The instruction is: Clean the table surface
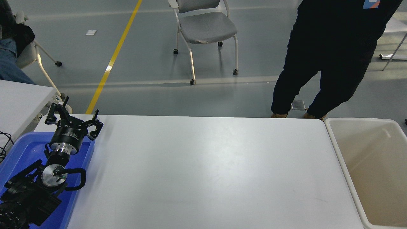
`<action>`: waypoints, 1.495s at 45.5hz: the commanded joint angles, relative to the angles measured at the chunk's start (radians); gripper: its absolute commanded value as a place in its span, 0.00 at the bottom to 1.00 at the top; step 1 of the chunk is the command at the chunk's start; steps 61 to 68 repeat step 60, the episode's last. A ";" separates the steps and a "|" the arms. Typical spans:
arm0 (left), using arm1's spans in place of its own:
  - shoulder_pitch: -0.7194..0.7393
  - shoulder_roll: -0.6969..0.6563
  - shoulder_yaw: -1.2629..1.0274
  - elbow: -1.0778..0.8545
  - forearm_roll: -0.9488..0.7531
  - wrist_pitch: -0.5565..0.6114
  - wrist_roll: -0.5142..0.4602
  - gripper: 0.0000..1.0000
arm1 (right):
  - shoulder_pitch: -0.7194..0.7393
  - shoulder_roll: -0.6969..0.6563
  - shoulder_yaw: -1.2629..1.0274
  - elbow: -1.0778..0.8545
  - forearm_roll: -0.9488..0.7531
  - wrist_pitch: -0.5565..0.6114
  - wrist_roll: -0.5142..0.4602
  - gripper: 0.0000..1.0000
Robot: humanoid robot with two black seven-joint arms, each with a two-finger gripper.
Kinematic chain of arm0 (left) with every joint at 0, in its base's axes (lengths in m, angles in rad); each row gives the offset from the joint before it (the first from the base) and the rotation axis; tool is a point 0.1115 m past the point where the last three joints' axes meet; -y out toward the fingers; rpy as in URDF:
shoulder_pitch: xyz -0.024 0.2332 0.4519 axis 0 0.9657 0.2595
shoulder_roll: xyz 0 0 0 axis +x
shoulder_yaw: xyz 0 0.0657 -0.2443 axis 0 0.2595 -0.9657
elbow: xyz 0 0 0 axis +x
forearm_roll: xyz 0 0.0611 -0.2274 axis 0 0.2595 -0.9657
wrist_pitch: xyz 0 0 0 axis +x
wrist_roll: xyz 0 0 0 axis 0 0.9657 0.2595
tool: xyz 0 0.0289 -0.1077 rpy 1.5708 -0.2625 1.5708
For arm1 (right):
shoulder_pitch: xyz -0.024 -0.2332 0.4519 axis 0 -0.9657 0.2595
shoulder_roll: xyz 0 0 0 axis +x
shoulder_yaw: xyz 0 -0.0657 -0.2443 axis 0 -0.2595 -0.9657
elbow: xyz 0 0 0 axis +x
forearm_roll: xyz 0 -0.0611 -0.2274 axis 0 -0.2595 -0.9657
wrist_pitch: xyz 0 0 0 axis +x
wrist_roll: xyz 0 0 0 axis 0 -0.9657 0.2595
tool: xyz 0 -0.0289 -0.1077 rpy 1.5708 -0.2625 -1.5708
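Table surface fills the middle of the head view, between a blue tray at its left edge and a beige bin off its right edge. Nothing seen lying on it. Left pincer parked over the tray near the far left corner, fingers spread, released, holding nothing. Right arm not in view. Judgement: clearing looks finished; good practice now is to check the near edge and corners for small scraps. A person stands beyond the far edge. Lettering on the pincer body is too small to read.
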 commanded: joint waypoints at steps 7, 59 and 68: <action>0.000 0.000 0.000 0.000 0.000 0.000 0.000 1.00 | -0.193 0.157 0.154 0.110 0.008 0.055 0.012 0.97; 0.000 0.000 0.000 0.000 0.000 0.000 0.000 1.00 | -0.531 0.346 0.174 0.142 0.006 0.170 0.185 0.97; 0.000 0.000 0.001 0.000 0.000 0.000 0.000 1.00 | -0.529 0.346 0.174 0.142 0.005 0.170 0.187 0.97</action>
